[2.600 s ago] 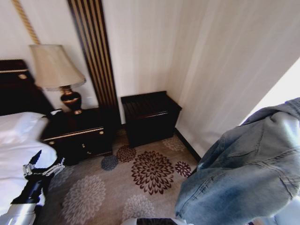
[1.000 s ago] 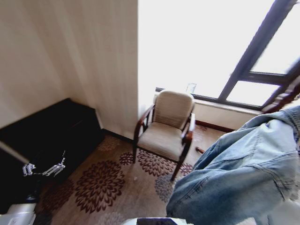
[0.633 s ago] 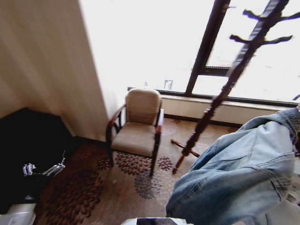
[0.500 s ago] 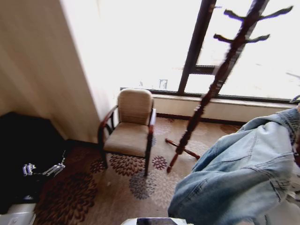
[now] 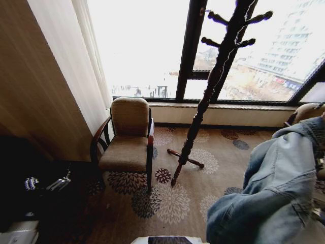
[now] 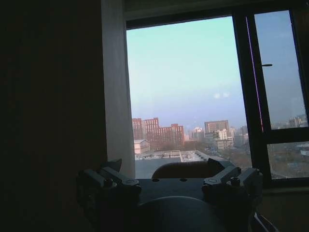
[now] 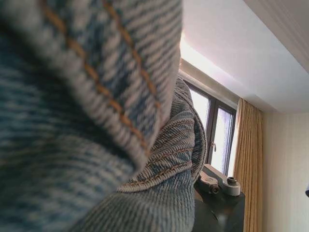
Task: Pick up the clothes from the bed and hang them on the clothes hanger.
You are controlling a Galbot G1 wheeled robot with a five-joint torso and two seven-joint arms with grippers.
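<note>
We carry the denim jacket (image 5: 277, 193) bunched up at our right side, well off the floor; in the head view it hangs in a heavy fold at the lower right, and in the right wrist view its stitched seams press right up against the camera. The right gripper (image 7: 218, 183) is buried in the cloth, so we judge it is clamped on the jacket, though its fingers are hidden.

The left gripper (image 5: 46, 184) hangs low at our left side over a dark corner, holding nothing; whether it is wide or narrow we cannot tell.

Ahead of us stands a tall dark wooden coat stand (image 5: 205, 99) with pegs near its top, set on the patterned carpet (image 5: 213, 157) before a large window (image 5: 147, 46). Just beside it is an upholstered armchair (image 5: 127, 137) with wooden arms.

As for progress, the pick-up looks done, since the jacket is in our grasp and off the bed. What is left is the hanging itself: the jacket is well apart from the stand, and no thin black hanger can be made out here. We would judge the task roughly half done, with the closing of the gap and the draping yet to come.
</note>
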